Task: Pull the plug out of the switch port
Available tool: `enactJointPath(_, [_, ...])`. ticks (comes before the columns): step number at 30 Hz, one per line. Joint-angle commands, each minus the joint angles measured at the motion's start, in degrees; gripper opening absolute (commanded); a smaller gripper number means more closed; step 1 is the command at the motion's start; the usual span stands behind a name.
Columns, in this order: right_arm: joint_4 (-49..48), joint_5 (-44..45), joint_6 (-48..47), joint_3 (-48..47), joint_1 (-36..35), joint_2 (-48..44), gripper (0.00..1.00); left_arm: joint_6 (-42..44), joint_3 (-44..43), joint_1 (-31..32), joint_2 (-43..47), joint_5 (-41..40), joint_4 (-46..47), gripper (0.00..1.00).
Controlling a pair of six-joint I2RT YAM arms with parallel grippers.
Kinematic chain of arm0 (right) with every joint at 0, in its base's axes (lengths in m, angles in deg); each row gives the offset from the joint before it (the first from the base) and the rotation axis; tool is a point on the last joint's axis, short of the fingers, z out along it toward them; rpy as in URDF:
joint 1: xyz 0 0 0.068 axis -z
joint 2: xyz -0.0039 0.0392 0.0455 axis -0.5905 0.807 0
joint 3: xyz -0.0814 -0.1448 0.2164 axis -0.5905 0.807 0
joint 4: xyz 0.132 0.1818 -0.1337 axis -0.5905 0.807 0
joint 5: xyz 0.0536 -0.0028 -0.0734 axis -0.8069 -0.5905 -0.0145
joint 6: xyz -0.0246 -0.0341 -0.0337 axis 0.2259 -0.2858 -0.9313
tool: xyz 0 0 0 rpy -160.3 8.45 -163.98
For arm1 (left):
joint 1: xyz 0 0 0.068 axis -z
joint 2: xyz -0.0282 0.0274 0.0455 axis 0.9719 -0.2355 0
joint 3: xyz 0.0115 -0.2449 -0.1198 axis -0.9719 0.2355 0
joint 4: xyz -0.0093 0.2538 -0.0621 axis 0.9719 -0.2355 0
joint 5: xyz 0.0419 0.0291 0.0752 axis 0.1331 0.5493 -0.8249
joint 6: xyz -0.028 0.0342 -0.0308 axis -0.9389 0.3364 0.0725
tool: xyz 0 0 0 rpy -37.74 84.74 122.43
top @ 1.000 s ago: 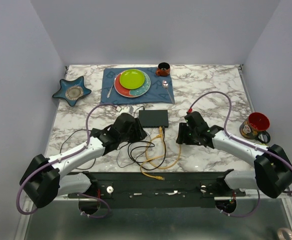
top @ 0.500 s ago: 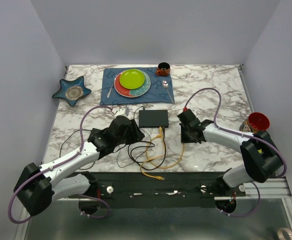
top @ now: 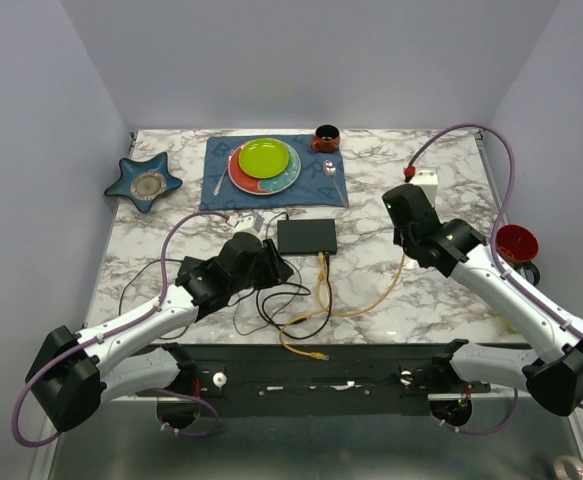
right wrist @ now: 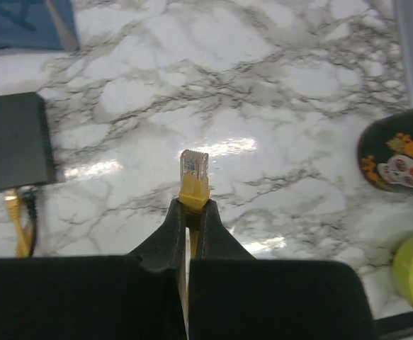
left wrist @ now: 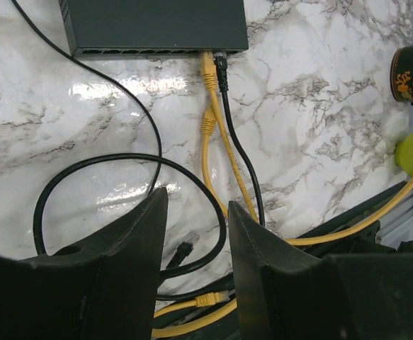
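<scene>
The switch [top: 306,236] is a flat black box at mid-table, also in the left wrist view [left wrist: 156,25] and the right wrist view [right wrist: 11,142]. A yellow plug [left wrist: 207,67] and a black plug [left wrist: 221,64] sit in its near-edge ports. My right gripper [top: 407,245] hangs raised to the right of the switch. It [right wrist: 193,202] is shut on another yellow plug [right wrist: 194,170], whose clear tip sticks out past the fingertips. Its yellow cable [top: 371,300] trails down to the table. My left gripper [left wrist: 195,202] is open over the loose cables, left of the switch [top: 271,265], holding nothing.
Black cord loops [top: 271,300] and a loose yellow plug end [top: 316,355] lie in front of the switch. A skull mug [top: 512,250] stands at the right edge. A blue placemat with a green plate [top: 263,158], a small cup [top: 325,137] and a star dish [top: 143,182] are at the back.
My right gripper shut on a yellow plug, then rose and swung right and back, drawing its cable loosely across the table. The left arm barely moved.
</scene>
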Motion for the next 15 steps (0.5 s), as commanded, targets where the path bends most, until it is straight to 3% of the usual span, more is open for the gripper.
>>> enactJointPath(1, [10.48,13.60,-3.33,-0.65,-0.35,-0.09,0.01,1.32,-2.29,0.14,0.15,0.94,1.80,0.50])
enactJointPath(4, [10.39,15.63,-4.38,0.14,-0.53,-2.46,0.01,2.28,-2.90,0.14,0.33,1.46,2.24,0.52])
enactJointPath(7, [13.29,17.22,-1.40,-0.65,-0.53,-3.61,0.01,7.01,-4.57,2.58,0.07,7.43,7.50,0.59])
enactJointPath(10, [13.03,12.93,-1.05,-1.44,-0.44,-3.79,0.01,13.17,-8.87,10.48,-1.69,0.60,7.60,0.79])
enactJointPath(12, [13.12,11.25,0.09,-1.88,-0.44,-3.44,0.01,14.84,-10.63,13.49,-3.97,-0.90,8.73,0.87])
enactJointPath(14, [13.03,7.65,0.36,-2.85,-0.44,-2.82,0.01,17.13,-10.64,17.25,-6.07,-0.74,13.63,0.88])
enactJointPath(15, [12.94,6.16,0.71,-3.20,-0.35,-2.56,0.01,18.35,-9.42,18.76,-6.52,-0.65,16.01,0.99])
